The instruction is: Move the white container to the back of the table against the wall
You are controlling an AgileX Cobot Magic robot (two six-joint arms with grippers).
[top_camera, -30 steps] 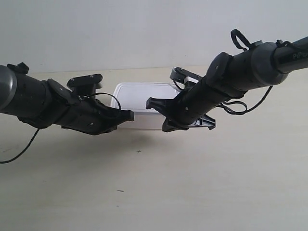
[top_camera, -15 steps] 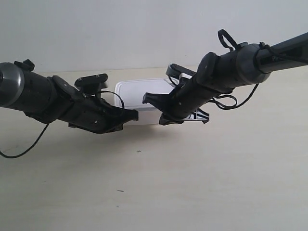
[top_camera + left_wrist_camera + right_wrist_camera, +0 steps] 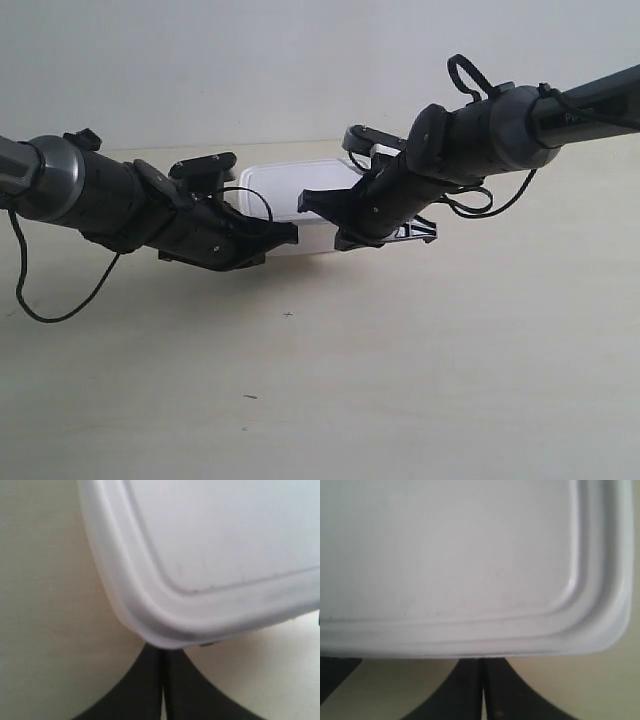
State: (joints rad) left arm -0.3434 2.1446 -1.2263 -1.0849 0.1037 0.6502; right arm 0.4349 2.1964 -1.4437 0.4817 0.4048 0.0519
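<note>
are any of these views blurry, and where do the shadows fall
Exterior view: fairly sharp, with a soft diffuse shadow on the table in front of the white container. Left wrist view: the close-up container edge is slightly soft. Right wrist view: same softness, no glare.

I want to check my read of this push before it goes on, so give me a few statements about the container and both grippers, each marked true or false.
1. The white container has its lid on. True.
2. The left gripper is spread wide around the container. False: it is shut, its tips together at the container's corner.
3. The right gripper is shut. True.
4. The container is stacked on another box. False: it sits directly on the table.
</note>
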